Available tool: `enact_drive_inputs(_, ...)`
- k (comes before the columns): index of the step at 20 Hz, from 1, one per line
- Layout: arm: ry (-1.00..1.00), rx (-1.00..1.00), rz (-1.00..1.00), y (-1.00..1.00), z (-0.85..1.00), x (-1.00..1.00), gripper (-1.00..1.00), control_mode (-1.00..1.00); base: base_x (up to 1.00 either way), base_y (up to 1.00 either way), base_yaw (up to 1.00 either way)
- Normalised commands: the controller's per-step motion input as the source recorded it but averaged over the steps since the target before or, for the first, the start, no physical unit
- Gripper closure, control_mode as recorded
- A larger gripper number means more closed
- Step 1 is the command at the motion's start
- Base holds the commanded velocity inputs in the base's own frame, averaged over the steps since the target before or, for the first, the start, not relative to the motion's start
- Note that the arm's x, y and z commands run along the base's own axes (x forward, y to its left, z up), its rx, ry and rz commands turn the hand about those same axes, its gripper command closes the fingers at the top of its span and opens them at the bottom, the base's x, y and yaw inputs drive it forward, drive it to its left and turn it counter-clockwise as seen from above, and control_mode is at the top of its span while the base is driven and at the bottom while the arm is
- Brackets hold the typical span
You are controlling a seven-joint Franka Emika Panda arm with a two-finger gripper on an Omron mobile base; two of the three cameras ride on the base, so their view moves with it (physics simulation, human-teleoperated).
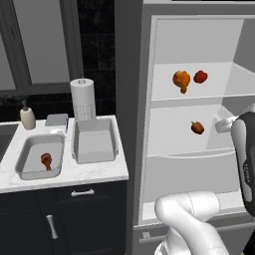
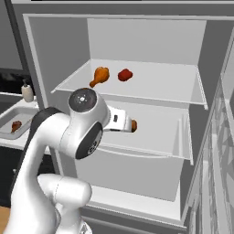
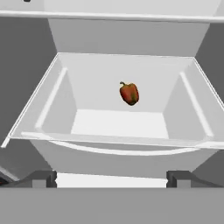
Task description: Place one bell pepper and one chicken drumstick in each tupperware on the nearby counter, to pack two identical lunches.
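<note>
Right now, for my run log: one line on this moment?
gripper: open, facing pepper | lower shelf: holds pepper | left tub: one drumstick | right tub: no food

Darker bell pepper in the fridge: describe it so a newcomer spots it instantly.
Start at the open fridge right of the counter. Skip the upper shelf, which holds an orange drumstick beside a red pepper. On the white shelf below, the darker orange-red bell pepper sits alone, green stem up.

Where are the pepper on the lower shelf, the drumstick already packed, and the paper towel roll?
pepper (image 3: 129, 93), hand view, middle of its body.
drumstick (image 1: 46, 160), left base view, its meaty end, inside the left tub.
paper towel roll (image 1: 82, 99), left base view, middle of its side.
</note>
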Motion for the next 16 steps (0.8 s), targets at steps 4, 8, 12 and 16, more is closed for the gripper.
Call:
enact_drive_inputs(4, 0.0, -0.01, -0.06, -0.28, -0.31, 0.56, -1.0, -1.0, 0.0, 0.0, 0.0)
enact_drive_inputs(8, 0.0, 0.0, -0.06, -0.09, -0.37, 0.53, -1.0, -1.0, 0.0, 0.0, 0.0)
enact_drive_inputs(12, 0.0, 0.0, -0.06, 0.0, -0.54, 0.5, -1.0, -1.0, 0.0, 0.0, 0.0)
enact_drive_inputs(16, 0.0, 0.0, -0.05, 0.0, -0.31, 0.61, -1.0, -1.0, 0.0, 0.0, 0.0)
